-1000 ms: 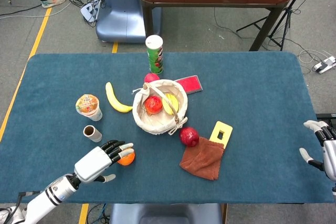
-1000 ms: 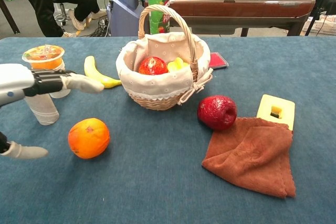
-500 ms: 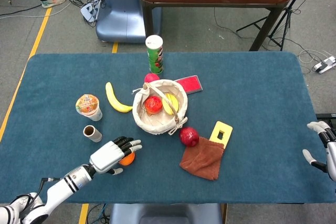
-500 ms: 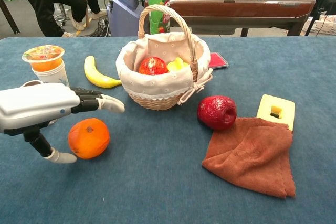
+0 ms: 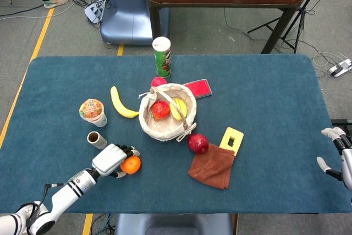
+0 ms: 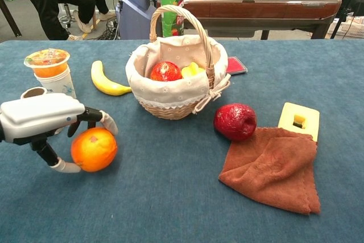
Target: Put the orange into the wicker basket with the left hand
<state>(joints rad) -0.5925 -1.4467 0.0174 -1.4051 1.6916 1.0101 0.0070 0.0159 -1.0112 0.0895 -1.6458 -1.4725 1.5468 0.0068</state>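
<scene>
The orange (image 5: 131, 164) (image 6: 94, 149) lies on the blue cloth near the table's front left. My left hand (image 5: 111, 159) (image 6: 42, 119) grips it, fingers curled over its top and far side, thumb pressed low against its near side. The wicker basket (image 5: 151, 125) (image 6: 170, 92) stands at the table's middle, behind and to the right of the orange, lined with cloth and holding a red fruit and a yellow one. My right hand (image 5: 338, 155) hangs at the table's right edge with fingers spread, holding nothing; the chest view does not show it.
A small tube (image 5: 97, 140), a jelly cup (image 5: 92, 111) and a banana (image 5: 122, 105) lie behind the left hand. A red apple (image 6: 235, 122), brown cloth (image 6: 273, 166) and yellow block (image 6: 298, 120) sit right of the basket. A green can (image 5: 161, 56) stands behind it.
My left hand has dropped onto the orange and its fingers have curled from spread above it to wrapped around it. The orange has shifted slightly left. The right hand has barely moved.
</scene>
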